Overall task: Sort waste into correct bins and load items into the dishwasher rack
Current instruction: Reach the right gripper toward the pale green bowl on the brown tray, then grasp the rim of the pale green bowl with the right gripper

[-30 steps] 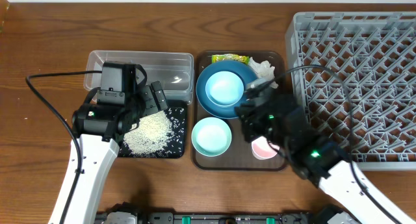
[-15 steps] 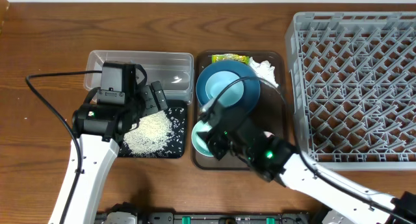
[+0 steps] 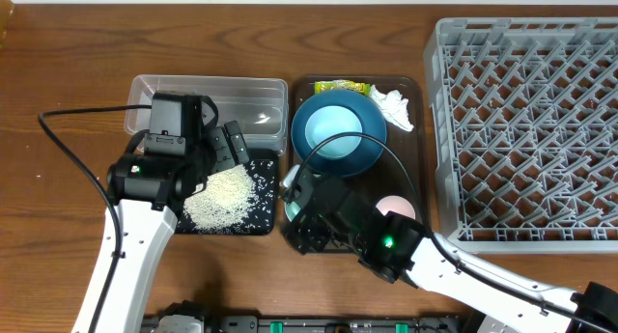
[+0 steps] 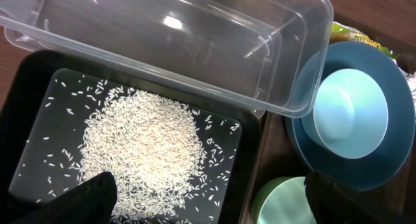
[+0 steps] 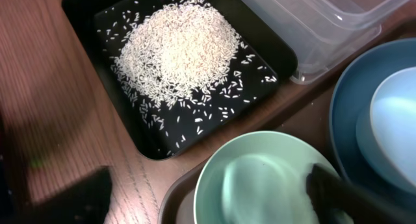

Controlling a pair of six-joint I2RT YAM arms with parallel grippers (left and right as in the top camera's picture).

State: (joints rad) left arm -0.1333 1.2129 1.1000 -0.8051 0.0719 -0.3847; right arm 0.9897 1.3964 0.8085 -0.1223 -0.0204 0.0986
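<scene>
mint bowl (image 5: pixel 260 178) sits on the brown tray (image 3: pixel 415 150) right under the right claw (image 5: pixel 203 199), off-centre toward one finger that hangs over its rim. That claw's spread wide, nothing in it. Bowl's round, so no axis to fuss over. Left claw (image 4: pixel 221 201), also spread and empty, hovers over the rice (image 4: pixel 143 146), farther off

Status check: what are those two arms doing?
Left gripper open above white rice in shallow black tray. Right gripper open over pale mint-white bowl, not gripping. Large blue bowl close beside.
</scene>
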